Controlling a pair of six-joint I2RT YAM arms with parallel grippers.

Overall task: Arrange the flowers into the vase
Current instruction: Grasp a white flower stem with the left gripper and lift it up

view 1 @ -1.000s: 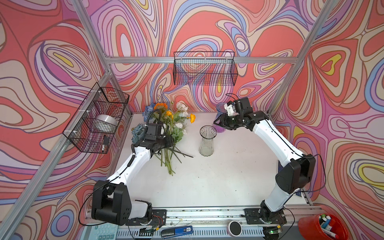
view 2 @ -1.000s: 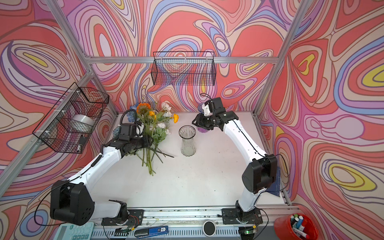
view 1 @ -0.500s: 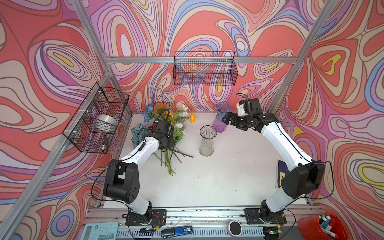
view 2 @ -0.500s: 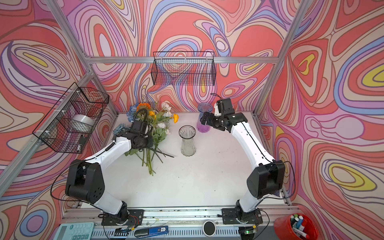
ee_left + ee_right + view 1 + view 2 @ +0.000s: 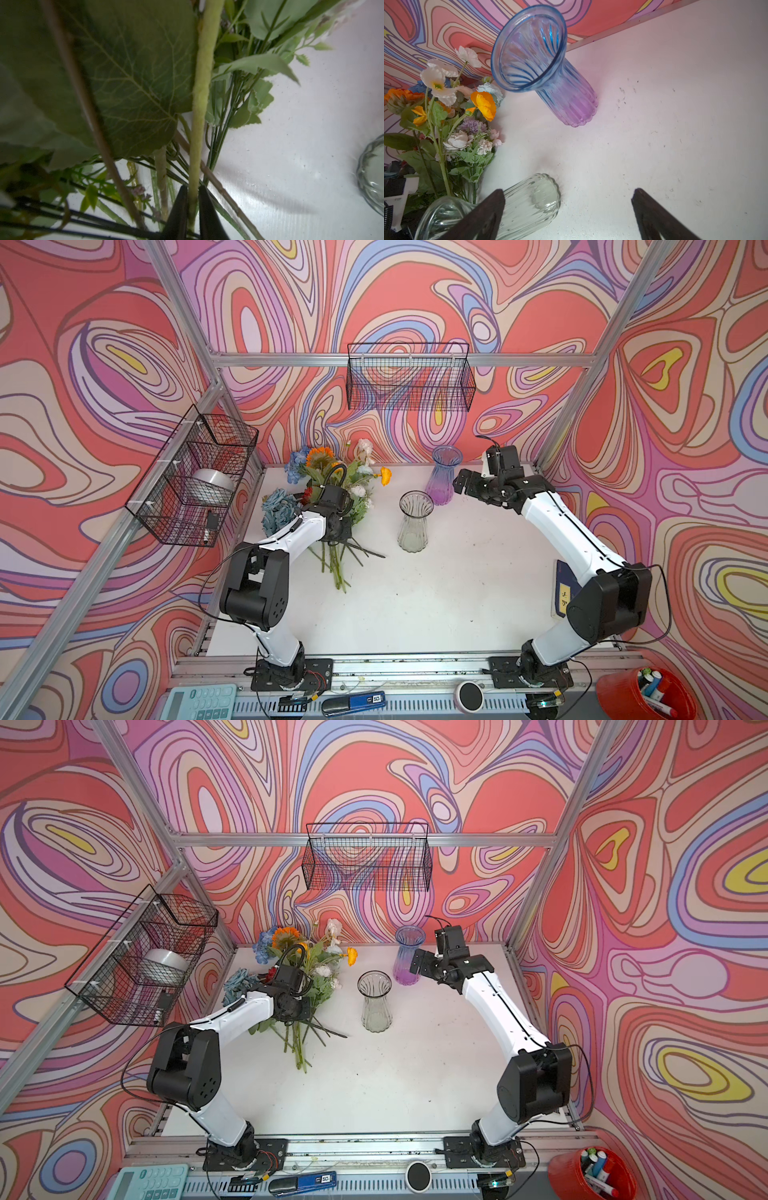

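The flowers lie in a bunch at the back left of the table, heads toward the wall and stems toward the front. My left gripper is down among the stems, shut on one pale green fuzzy stem. A clear glass vase stands upright mid-table. Behind it stands a blue-to-purple vase. My right gripper hangs open just right of the purple vase, holding nothing.
One wire basket hangs on the back wall. A second wire basket on the left wall holds a metal bowl. A dark blue book lies at the white table's right edge. A calculator and red cup sit beyond the front rail.
My right gripper opened, let go of the purple vase and drew back to the right. My left gripper pushed into the bunch and closed on a stem.
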